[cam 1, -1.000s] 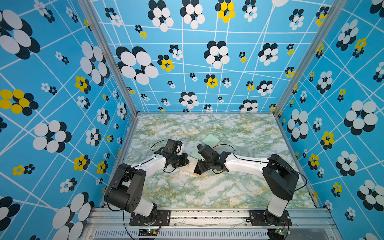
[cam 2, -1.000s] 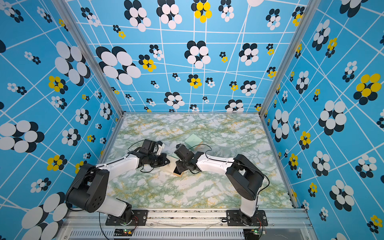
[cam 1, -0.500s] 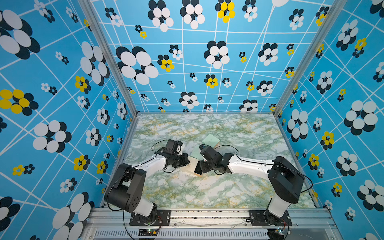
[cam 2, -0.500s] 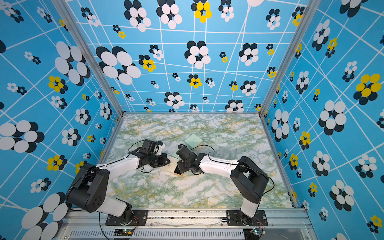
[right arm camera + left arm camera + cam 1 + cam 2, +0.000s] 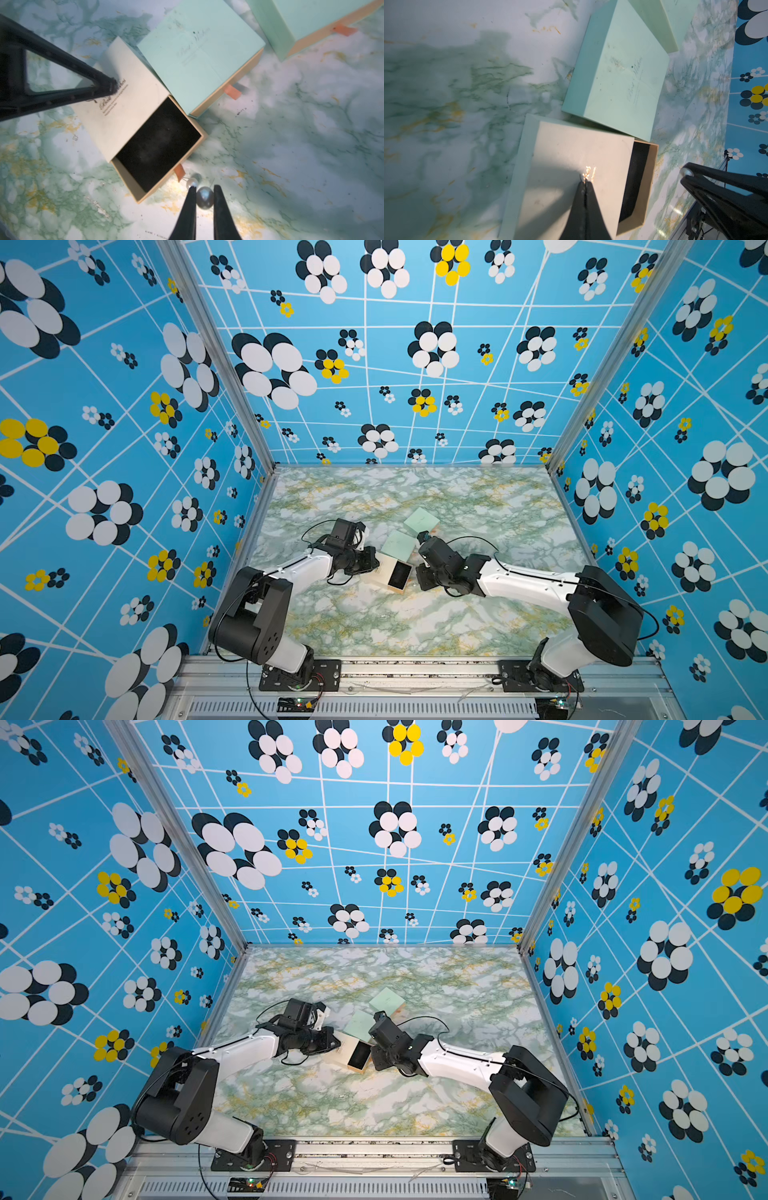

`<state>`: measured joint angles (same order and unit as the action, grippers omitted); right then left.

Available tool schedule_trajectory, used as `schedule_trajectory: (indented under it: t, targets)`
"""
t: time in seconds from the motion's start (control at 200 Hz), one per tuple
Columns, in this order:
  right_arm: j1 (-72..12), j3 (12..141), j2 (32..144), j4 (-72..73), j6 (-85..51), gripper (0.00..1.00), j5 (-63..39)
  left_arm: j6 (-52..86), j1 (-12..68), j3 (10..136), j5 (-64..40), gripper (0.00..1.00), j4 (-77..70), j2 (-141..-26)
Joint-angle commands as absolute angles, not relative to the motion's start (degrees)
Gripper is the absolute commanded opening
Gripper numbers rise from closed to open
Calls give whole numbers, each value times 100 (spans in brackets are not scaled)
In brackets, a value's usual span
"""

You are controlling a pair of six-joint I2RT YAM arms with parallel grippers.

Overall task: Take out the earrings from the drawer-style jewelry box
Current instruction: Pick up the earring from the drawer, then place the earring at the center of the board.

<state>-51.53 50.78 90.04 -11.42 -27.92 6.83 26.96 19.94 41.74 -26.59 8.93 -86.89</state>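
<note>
The drawer-style jewelry box lies mid-table, a cream sleeve with its tan drawer pulled out; the black lining shows nothing on it. My left gripper is shut, its tips resting on the sleeve's top. My right gripper hovers just past the drawer's open end and is shut on one pearl earring. A second pearl earring lies on the table beside the drawer's orange pull tab. In both top views the grippers flank the box.
Two closed mint-green boxes lie just behind the open one, the nearer touching its sleeve. Blue flowered walls enclose the marble table on three sides. An aluminium rail with the arm bases runs along the front edge.
The right arm's elbow has swung out to the right and its gripper has drawn back a little from the drawer. The left arm has stayed on the sleeve.
</note>
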Motion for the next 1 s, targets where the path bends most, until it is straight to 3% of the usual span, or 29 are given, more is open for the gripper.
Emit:
schedule_trajectory:
  t: [0.0, 0.995]
  targets:
    - [-5057, 4818, 8981, -1017, -3002, 4, 657, 2615, 2044, 3892, -2284, 0, 1714, -9030]
    - [-5036, 4701, 9474, -676, -3094, 8, 321, 2648, 2043, 3832, -2285, 0, 1675, -9022]
